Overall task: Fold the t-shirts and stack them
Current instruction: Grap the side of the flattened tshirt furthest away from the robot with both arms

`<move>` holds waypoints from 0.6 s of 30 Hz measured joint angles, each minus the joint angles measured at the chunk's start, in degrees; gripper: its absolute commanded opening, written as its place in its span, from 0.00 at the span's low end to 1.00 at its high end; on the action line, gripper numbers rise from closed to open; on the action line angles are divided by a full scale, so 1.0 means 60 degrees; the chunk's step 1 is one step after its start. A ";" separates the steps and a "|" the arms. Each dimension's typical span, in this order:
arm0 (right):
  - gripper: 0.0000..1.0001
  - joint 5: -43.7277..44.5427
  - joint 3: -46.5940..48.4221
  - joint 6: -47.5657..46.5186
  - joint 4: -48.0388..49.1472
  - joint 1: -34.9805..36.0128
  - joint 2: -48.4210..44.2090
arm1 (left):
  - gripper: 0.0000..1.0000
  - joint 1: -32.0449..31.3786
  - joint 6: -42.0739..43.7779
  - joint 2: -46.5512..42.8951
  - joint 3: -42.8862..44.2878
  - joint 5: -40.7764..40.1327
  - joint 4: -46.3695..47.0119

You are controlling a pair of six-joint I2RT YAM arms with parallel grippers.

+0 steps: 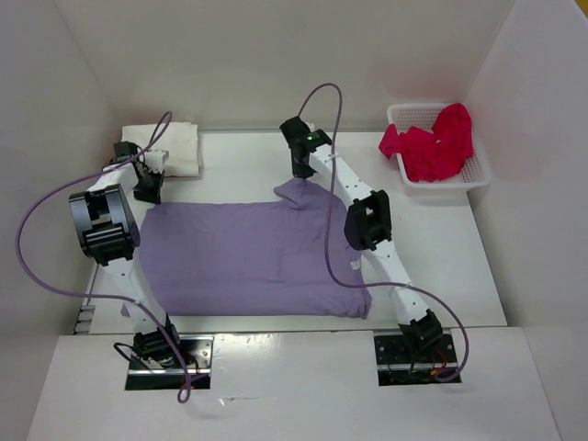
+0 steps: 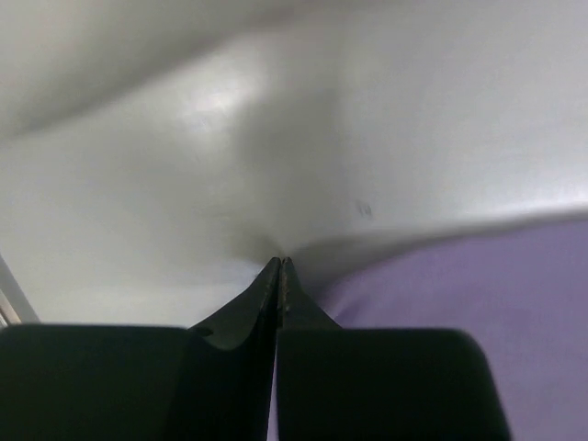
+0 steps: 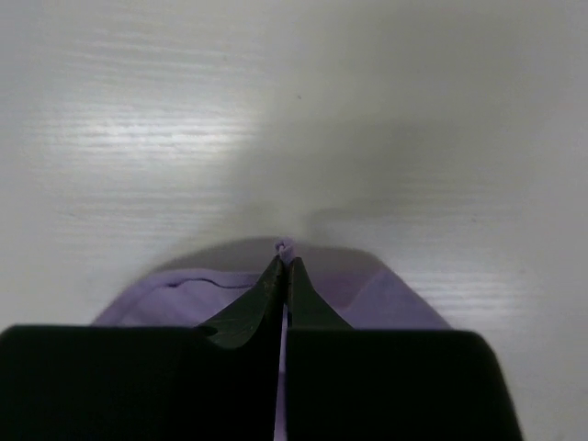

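The lavender purple cloth t-shirt [image 1: 239, 253] lies spread flat in the middle of the white surface [image 1: 432, 257], w/ its far edge toward the back wall. The left claw [image 1: 147, 191] is closed at the far left corner of this shirt. In the left wrist view the cloth edge runs right into the tips, so it seems to pinch the hem, but only w/ a thin bite. The right claw [image 1: 299, 173] is closed on the far right corner. In its own view a small peak of purple cloth stands up between the closed tips, so this grip is sure.

The step in hand, as I judge it, is straightening the shirt, i.e. pulling it flat by its far corners. To do it well, both claws should rise together & keep the same height, so the edge stays straight & no diagonal wrinkle comes. The left corner may slip out, so go slowly at first. The near edge should not drag.

Containers: the white plastic mesh basket [image 1: 446, 183] stands at the far right corner & holds crumpled red cloth [image 1: 432, 147]. I cannot tell if this is one shirt or more. A folded off-white cloth shirt [image 1: 175, 142] rests at the far left corner, outside the basket.
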 measured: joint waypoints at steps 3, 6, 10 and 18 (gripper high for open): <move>0.00 0.0058 -0.1341 0.0066 -0.0291 -0.0047 -0.1027 | 0.00 -0.0011 0.0408 -0.0696 -0.0958 -0.0178 -0.0004; 0.00 0.0095 -0.4018 0.0069 -0.0127 -0.0040 -0.2925 | 0.00 -0.0007 0.1013 -0.1701 -0.1963 -0.0393 -0.0022; 0.00 -0.0339 -0.8215 0.0452 0.0699 -0.0015 -0.6153 | 0.00 -0.0007 0.1657 -0.3104 -0.2641 -0.0546 -0.0208; 0.00 -0.1545 -1.4109 0.2106 0.1606 -0.0018 -1.0437 | 0.00 0.0226 0.2444 -0.4546 -0.4116 -0.0973 -0.0375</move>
